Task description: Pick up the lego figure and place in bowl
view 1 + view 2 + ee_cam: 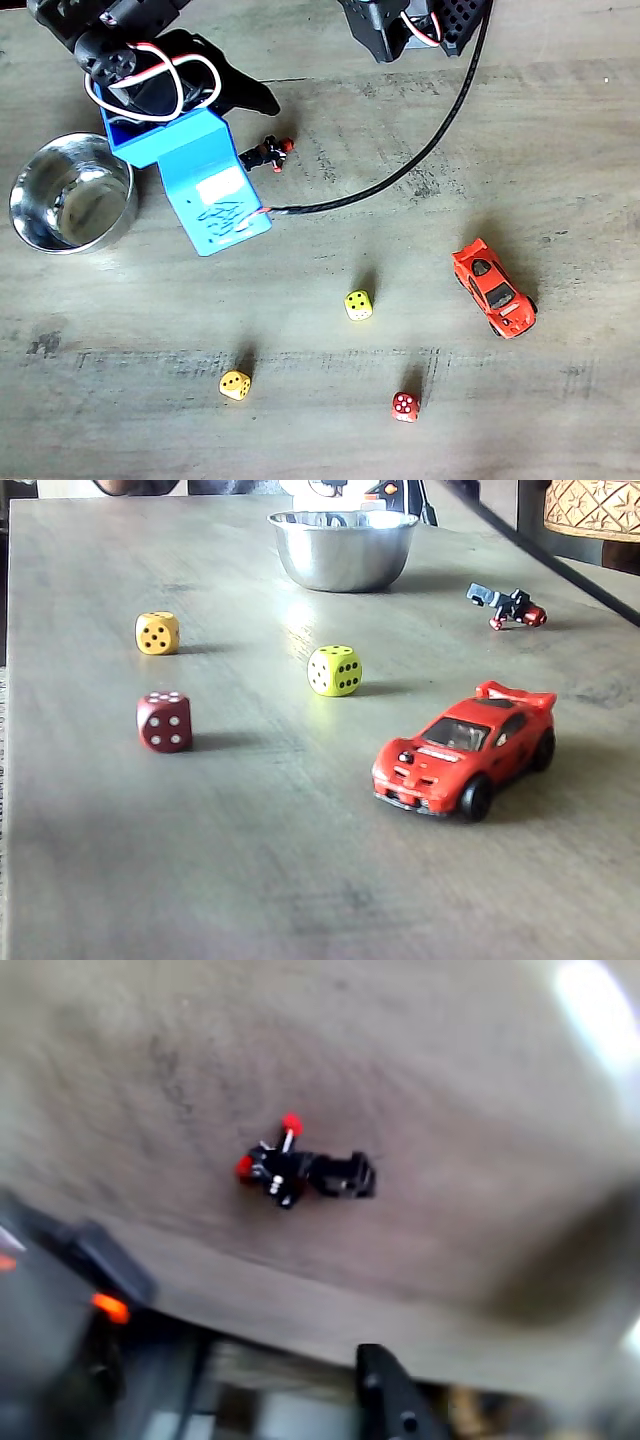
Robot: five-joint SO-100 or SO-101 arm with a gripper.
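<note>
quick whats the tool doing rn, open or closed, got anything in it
Tool: holding nothing; the lego figure lies free on the table, apart from it. Only a dark fingertip and blurred parts show in the wrist view, so open or closed cannot be told.

Red toy car (467, 754), three dice (335, 670) on wooden table, black cable (420, 150) above it
</note>
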